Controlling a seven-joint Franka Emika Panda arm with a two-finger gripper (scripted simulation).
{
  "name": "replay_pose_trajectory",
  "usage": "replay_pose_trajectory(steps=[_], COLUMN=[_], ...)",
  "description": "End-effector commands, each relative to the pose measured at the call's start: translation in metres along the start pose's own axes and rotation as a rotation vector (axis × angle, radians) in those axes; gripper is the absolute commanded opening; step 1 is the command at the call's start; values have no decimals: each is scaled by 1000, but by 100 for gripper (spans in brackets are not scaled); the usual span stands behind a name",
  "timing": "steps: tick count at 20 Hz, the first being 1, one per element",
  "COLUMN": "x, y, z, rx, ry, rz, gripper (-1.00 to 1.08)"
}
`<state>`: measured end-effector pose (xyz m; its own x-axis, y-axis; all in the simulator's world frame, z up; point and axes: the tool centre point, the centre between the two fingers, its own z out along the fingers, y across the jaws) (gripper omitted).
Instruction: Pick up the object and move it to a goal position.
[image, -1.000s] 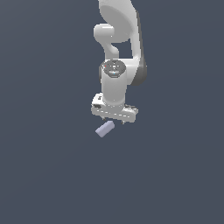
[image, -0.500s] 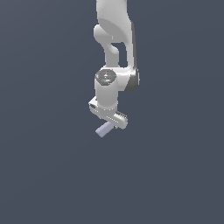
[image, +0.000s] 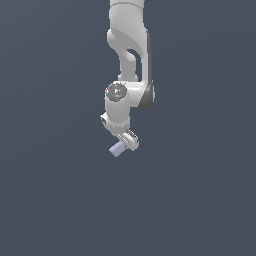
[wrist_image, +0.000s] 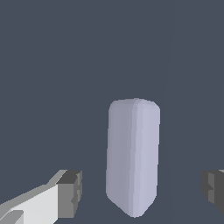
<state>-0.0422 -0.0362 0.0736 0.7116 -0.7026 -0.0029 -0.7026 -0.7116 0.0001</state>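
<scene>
Gripper over block, fingers spread, nothing pinched.
Exterior view: block lies on the floor just under the gripper. Wrist view: block between the dark pads, clear of both, long axis crosswise to the closing line.

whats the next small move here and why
Probably lower the open hand further around the lavender block. In the wrist view the block lies between the two dark fingertips, with a gap on each side, so the hand looks open and lined up across the block's narrow width.

Pale lavender oblong block, flat
</scene>
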Motion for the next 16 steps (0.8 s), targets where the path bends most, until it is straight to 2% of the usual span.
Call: replay_pose_trajectory(steps=[1, 9, 16], x=[1, 1, 0], y=[3, 4, 5], z=[3, 7, 36], rx=[0, 0, 0], ry=[2, 2, 3], rz=[28, 37, 41], gripper=[100, 100, 100])
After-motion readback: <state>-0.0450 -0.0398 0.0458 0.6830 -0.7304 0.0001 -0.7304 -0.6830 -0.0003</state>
